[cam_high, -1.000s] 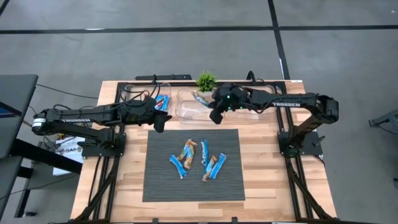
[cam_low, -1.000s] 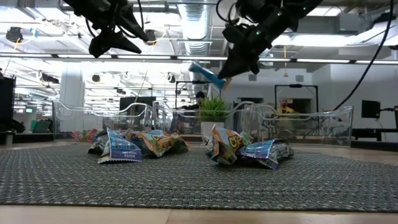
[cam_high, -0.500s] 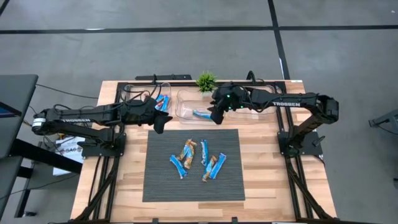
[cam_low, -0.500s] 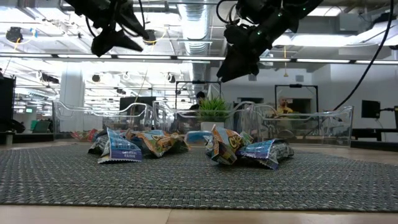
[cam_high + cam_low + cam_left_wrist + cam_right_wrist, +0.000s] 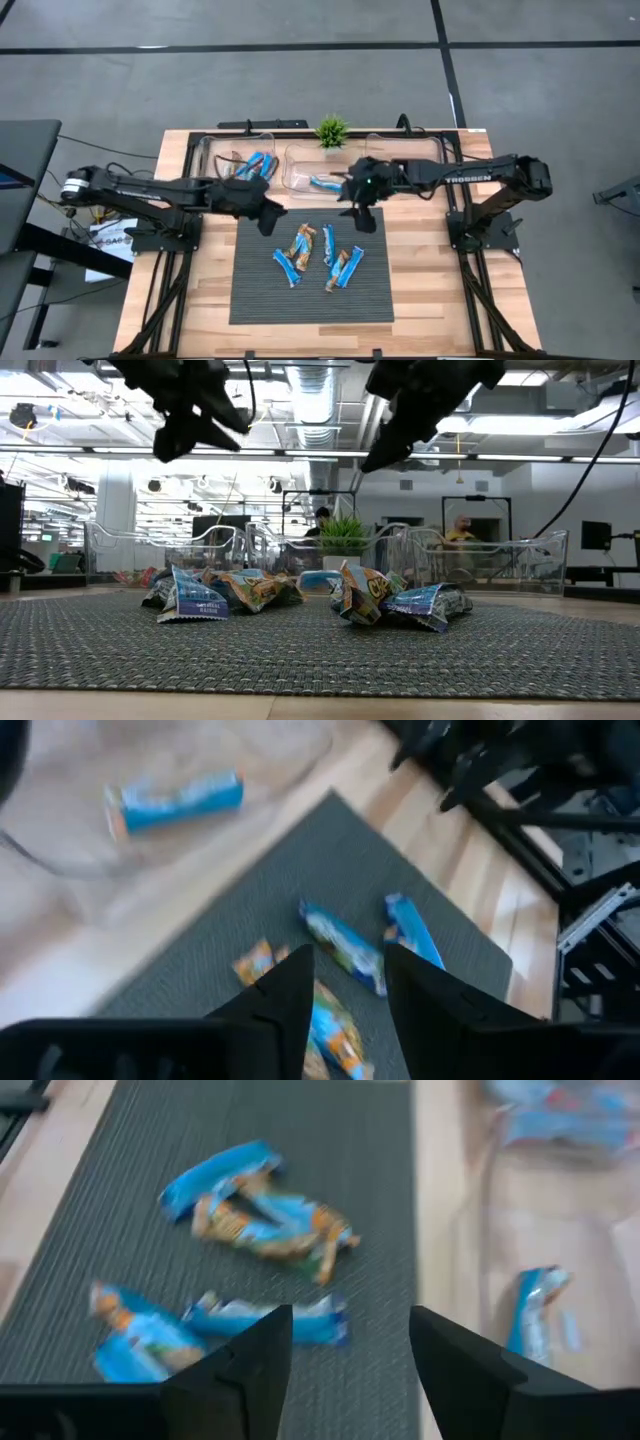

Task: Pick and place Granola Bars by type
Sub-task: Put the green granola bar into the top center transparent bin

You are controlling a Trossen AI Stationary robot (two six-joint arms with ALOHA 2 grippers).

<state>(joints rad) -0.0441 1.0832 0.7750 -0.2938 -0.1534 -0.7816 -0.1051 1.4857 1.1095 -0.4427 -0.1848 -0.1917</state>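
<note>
Step in hand: both arms between picks, heading for bars on mat.

Right gripper (image 5: 366, 218) above upper right corner of grey mat (image 5: 250, 300), fingers apart, empty.

Left gripper (image 5: 268, 220) above mat's upper left corner, fingers apart, empty.

Granola Bars (image 5: 318, 256): mixed pile at mat centre; one blue bar (image 5: 322, 183) in middle clear bin (image 5: 296, 160), several in left bin (image 5: 210, 148).

Next move, by judgement: descend over one bar at pile edge, close on it alone, carry to matching bin.
</note>
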